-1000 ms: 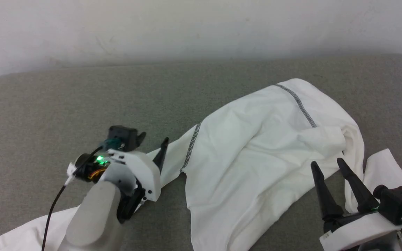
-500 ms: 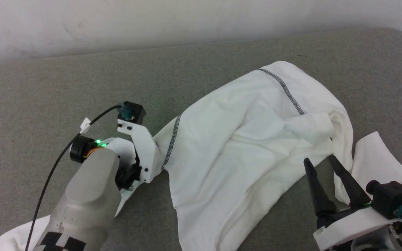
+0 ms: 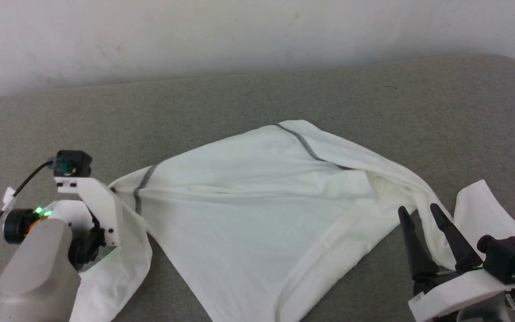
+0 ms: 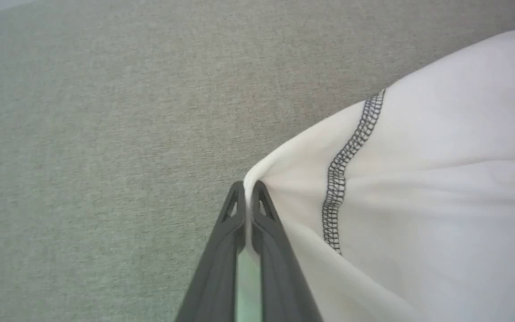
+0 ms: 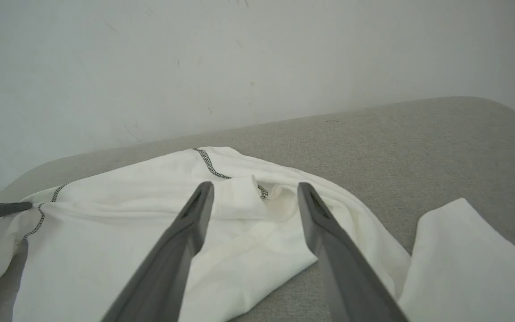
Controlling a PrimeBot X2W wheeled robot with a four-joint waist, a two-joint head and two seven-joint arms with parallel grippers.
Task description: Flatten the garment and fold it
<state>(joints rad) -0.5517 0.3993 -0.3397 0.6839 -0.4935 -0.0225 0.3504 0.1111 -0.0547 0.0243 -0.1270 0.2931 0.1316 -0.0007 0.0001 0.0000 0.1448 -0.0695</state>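
Just 1 garment [image 3: 248,214], 2 grippers [image 4: 248,188] [image 3: 417,208].

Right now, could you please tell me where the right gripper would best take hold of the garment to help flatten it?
Probably the bunched fold of the garment, approached from the near right: it rises just ahead of the open right gripper, opposite the corner pinched by the left gripper.

Thin matt white cloth garment [image 3: 248,210] on coarse grey-green woven fabric surface [image 3: 195,112]
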